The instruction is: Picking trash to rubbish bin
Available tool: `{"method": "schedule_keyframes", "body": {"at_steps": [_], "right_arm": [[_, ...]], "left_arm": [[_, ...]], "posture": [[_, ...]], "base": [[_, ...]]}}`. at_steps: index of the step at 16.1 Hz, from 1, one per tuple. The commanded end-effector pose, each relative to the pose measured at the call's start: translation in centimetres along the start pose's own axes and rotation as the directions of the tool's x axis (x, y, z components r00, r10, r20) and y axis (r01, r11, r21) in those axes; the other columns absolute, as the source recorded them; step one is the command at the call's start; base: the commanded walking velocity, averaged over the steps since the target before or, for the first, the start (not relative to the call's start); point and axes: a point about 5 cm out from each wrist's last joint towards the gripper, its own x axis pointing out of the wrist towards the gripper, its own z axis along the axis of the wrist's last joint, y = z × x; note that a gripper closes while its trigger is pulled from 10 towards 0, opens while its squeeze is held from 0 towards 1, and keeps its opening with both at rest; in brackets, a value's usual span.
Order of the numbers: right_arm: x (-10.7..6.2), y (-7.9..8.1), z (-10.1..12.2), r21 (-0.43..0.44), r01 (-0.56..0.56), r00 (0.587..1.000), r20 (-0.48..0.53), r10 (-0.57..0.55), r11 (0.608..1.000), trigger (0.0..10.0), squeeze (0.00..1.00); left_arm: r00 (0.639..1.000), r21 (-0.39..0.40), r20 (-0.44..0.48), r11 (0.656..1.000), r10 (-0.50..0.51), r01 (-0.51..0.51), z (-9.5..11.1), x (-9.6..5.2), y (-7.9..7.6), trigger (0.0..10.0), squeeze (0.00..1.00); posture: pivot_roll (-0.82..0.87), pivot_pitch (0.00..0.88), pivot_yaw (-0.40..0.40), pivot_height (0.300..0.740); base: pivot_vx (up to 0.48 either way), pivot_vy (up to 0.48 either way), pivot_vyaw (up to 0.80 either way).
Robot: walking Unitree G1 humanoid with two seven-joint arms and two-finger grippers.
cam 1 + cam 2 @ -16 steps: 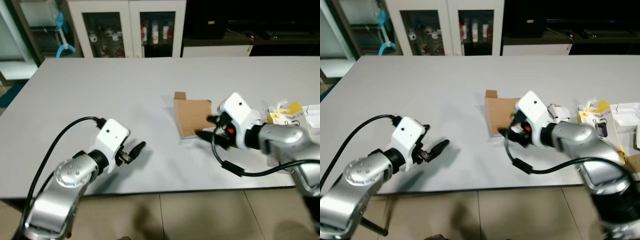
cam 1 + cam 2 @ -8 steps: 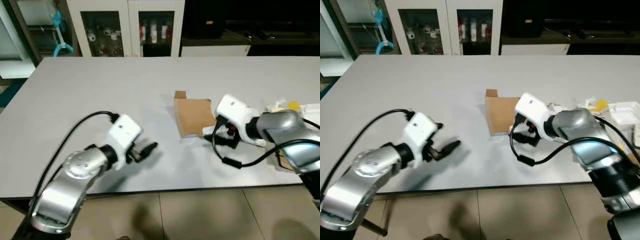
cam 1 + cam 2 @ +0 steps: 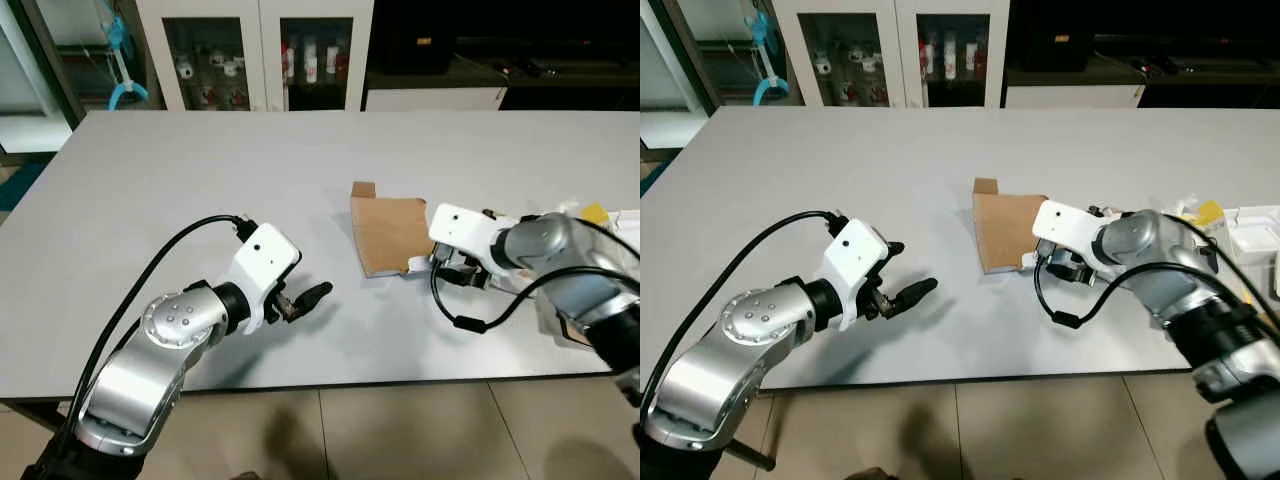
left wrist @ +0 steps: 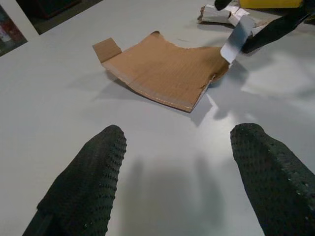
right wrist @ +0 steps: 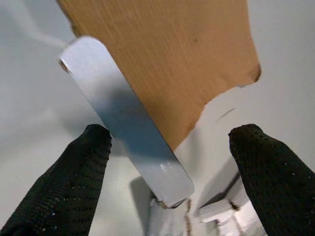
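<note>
1. A torn flat piece of brown corrugated cardboard point(image 3: 388, 232) is seen lying on the wide grey table point(image 3: 200, 180), right of centre, with a small flap point(image 3: 362, 190) raised at its far left corner. Its place on the table is unchanged from one second ago.
2. A white strip of card or plastic point(image 5: 129, 123) is seen rising from the near right edge of the cardboard; in the right wrist view it crosses the gap between the two black fingers point(image 5: 74, 182). Whether either finger touches it cannot be told.
3. The right gripper point(image 3: 462, 272) is recorded at the cardboard's near right edge, fingers spread apart with nothing clamped. Against one second ago, the wrist is seen turned, and the white housing has shifted slightly toward the cardboard.
4. The left gripper point(image 3: 305, 298) is held low over the table, well left of the cardboard and pointing toward it. Its fingers are parted, with nothing between them. It has been advanced to the right, toward the cardboard, since one second ago.
5. Small white crumpled scraps point(image 4: 219, 13) are noted just beyond the right gripper.
6. A yellow-and-white packet point(image 3: 1200, 215) and a white tray point(image 3: 1252, 225) are seen at the table's right edge.
7. A white glass-door cabinet point(image 3: 255, 50) is noted behind the table.
</note>
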Motion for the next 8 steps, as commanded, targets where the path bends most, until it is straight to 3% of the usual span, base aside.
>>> {"method": "schedule_keyframes", "body": {"at_steps": [1, 5, 6, 7, 8], "right_arm": [[0.1, -0.3, 0.3, -0.046, 0.017, 1.0, 0.002, -0.017, 0.999, 10.0, 0.0], [1.2, 0.5, 0.4, -0.04, -0.01, 1.0, 0.026, 0.011, 0.999, 10.0, 0.0], [1.5, 0.6, 0.4, -0.045, -0.014, 0.999, 0.036, 0.016, 0.999, 9.1, 0.0], [1.5, 0.7, 0.5, -0.05, -0.026, 0.999, 0.04, 0.028, 0.998, 1.9, 0.0], [1.5, 0.7, 0.5, -0.05, -0.03, 0.999, 0.042, 0.032, 0.998, 0.0, 0.0]], "left_arm": [[1.0, -0.001, 0.008, 1.0, -0.022, 0.022, 0.2, 0.1, -0.2, 10.0, 0.0], [0.999, -0.001, -0.01, 0.999, -0.043, 0.043, -0.1, 0.1, -0.3, 10.0, 0.0], [0.999, 0.005, -0.022, 0.999, -0.039, 0.039, -0.3, 0.1, -0.3, 10.0, 0.0], [0.999, 0.005, -0.023, 0.999, -0.035, 0.035, -0.3, 0.1, -0.2, 10.0, 0.0], [0.999, 0.004, -0.022, 0.999, -0.035, 0.035, -0.2, 0.1, -0.2, 10.0, 0.0]], "posture": [[-0.05, 0.0, -0.012, 0.74], [-0.04, 0.0, -0.013, 0.74], [-0.04, 0.0, -0.015, 0.74], [-0.04, 0.0, -0.018, 0.74], [-0.04, 0.0, -0.018, 0.74]], "base": [[0.0, 0.0, 0.0], [0.0, 0.0, 0.0], [0.0, 0.0, 0.0], [0.0, 0.0, 0.0], [0.0, 0.0, 0.0]]}}
